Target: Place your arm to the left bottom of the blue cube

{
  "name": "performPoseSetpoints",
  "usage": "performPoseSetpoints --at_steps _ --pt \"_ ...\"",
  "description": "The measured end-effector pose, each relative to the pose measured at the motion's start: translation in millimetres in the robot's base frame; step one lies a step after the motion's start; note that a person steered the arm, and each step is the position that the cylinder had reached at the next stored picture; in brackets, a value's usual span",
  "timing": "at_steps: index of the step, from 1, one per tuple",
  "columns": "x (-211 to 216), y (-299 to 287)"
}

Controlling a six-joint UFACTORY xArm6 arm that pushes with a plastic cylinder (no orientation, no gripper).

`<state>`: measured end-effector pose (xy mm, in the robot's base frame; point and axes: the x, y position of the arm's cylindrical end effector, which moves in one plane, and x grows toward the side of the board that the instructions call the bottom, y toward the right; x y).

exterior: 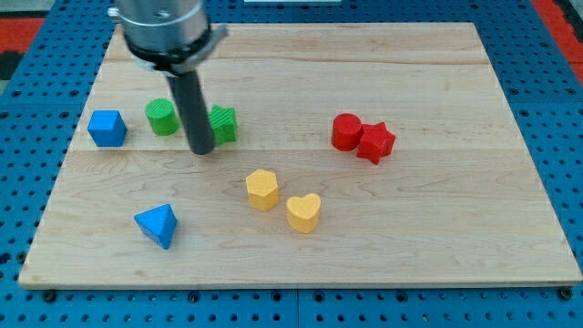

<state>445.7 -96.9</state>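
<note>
Wooden board [437,210] on blue pegboard [27,55]

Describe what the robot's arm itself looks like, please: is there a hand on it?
No hand. A shiny silver-grey metal cylinder at the view's top ends in a straight, smooth dark-grey rod. My tip is its plain blunt end. No cables or markings show.

A straight, dark, matte cylindrical rod hangs from a wider round collar [167,27] of silvery grey metal with a black band and small side lugs at its lower rim. My tip [201,151] is blunt, flat-ended and as dark as the rod.
</note>
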Motion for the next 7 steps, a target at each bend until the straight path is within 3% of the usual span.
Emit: performPoseSetpoints --at_steps 1,2,4,5,6,7 --pt "0 46" --pt "-11 54" --pt "-13 -56" --pt "51 -83" --pt "67 -195" --pt "51 -207"
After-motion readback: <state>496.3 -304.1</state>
